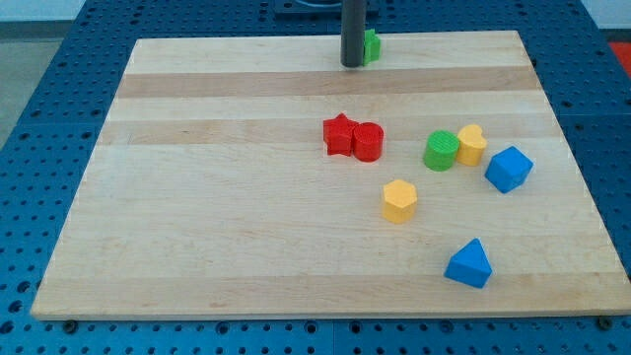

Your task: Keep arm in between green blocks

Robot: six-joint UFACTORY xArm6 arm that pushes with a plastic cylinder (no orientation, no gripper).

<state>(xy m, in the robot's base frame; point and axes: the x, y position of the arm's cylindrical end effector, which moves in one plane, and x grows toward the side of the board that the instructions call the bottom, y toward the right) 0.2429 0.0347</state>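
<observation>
Camera view, the only one. Pale wooden board (246,247) on a blue perforated table (59,79), seen from the board's near edge.

Dark rod down from the view's top, my tip (351,65) on the board close to its top edge, a little right of centre. No jaws here, just a plain rod end, so nothing spread, pressed together or pinching.

Green block (372,45) just beside the tip on the view's right and slightly above, largely hidden behind the rod; touching or only very close, cannot tell. Shape not clear from the small part showing.

Green cylinder (441,150) well apart from the tip, lower and to the view's right, in the board's right half. Yellow block (472,144) touching it on the right, rounded on top, exact shape hard to tell. Tip therefore hard up against the upper green block, not midway between the two green ones.

Red star (338,134) and red cylinder (368,142) touching, side by side, near the middle, below the tip.

Blue block (509,169), angular, near the yellow block's lower right. Yellow hexagonal block (399,200) alone below the red pair and left of the green cylinder. Blue triangular block (469,264) nearest the view's bottom, on the right.
</observation>
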